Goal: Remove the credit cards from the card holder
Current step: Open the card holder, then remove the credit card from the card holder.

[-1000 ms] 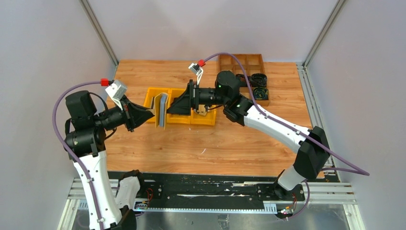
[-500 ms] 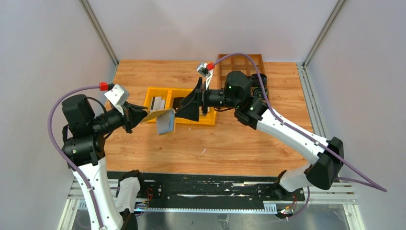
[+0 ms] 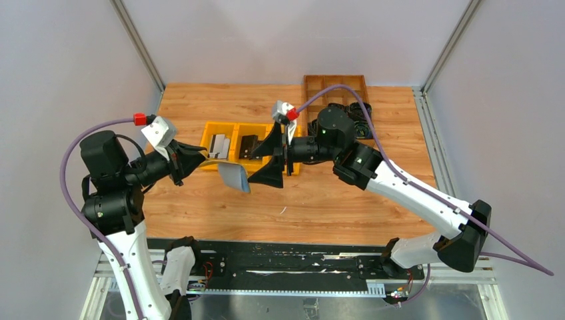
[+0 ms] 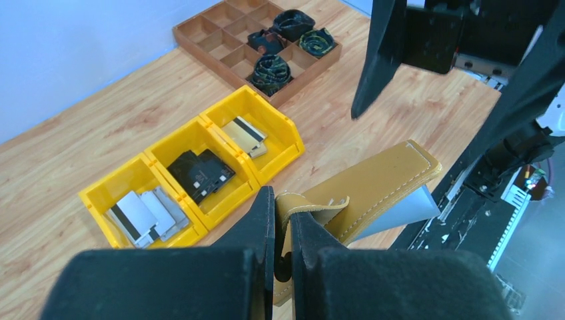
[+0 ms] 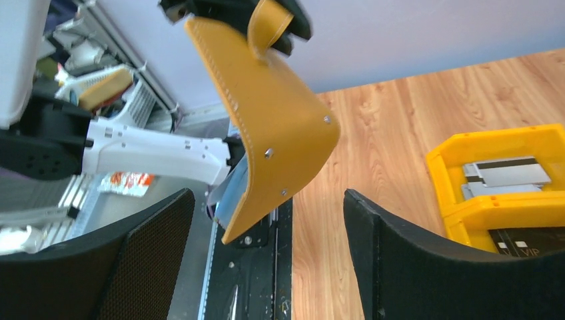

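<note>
So the left gripper (image 4: 280,200) was clamped shut on a strap-like flap at one edge of the card holder (image 4: 374,188), holding it up in the air over the table (image 3: 320,200), just on the near side of the yellow bins (image 3: 230,125). The holder hung tilted, tan leather side towards the right arm's camera, with a silver-grey face (image 3: 234,177) showing underneath; couldn't tell whether that was a card poking out or just the holder's own face. The right gripper (image 3: 264,162) sat right in front of it with its jaws spread wide, gripping nothing, and the holder's free end lined up with the gap between the fingers (image 5: 143,260) in the wrist view, no contact that I could see. The credit cards (image 4: 143,213) that showed lay in the bins: silver-grey ones in one compartment, black ones (image 4: 200,175) in the middle, beige-gold ones (image 4: 245,135) at the other end. Behind the bins stood a wooden divided tray (image 4: 220,40) with dark coiled things (image 4: 270,67) in it.
</note>
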### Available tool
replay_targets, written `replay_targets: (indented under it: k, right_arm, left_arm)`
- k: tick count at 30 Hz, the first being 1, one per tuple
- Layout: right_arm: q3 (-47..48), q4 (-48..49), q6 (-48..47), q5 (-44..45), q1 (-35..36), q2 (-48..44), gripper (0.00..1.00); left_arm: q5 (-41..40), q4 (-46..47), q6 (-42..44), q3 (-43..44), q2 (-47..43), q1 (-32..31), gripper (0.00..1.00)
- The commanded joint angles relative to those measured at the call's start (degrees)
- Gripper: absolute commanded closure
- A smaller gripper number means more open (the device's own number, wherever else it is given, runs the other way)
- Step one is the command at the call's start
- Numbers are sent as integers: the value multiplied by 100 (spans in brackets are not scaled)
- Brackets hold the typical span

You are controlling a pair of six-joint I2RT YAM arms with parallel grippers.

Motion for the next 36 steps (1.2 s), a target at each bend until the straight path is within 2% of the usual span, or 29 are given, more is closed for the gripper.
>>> replay_targets:
  k: [1,10,15,23,28,33,36]
  right_arm:
    - [-104,-323,-786,-24,375,-83,14]
    - [-204,-426,-950,159,606,-130,18]
    - [-215,-632,-1092,96,611,-142,33]
    - [-41,-986,-1372,431,724,-78,46]
    - [162,-1168,-1881,1237,996,-77,59]
    - [359,-1012,-2274,1965,1268,-106,80]
    - [347,-726,-2399,2222,1345,-191,88]
  left_arm:
    - [289,73,-260,253,38,-23,100]
    - [363,78,-394,342,46,-22,100]
    - [439,77,-475,436,63,-20,100]
    - [583,75,-662,561,132,-18,100]
    - [733,78,-813,619,174,-22,100]
    - [947,76,-986,644,245,-19,100]
    - [1039,78,-1049,653,249,-25,100]
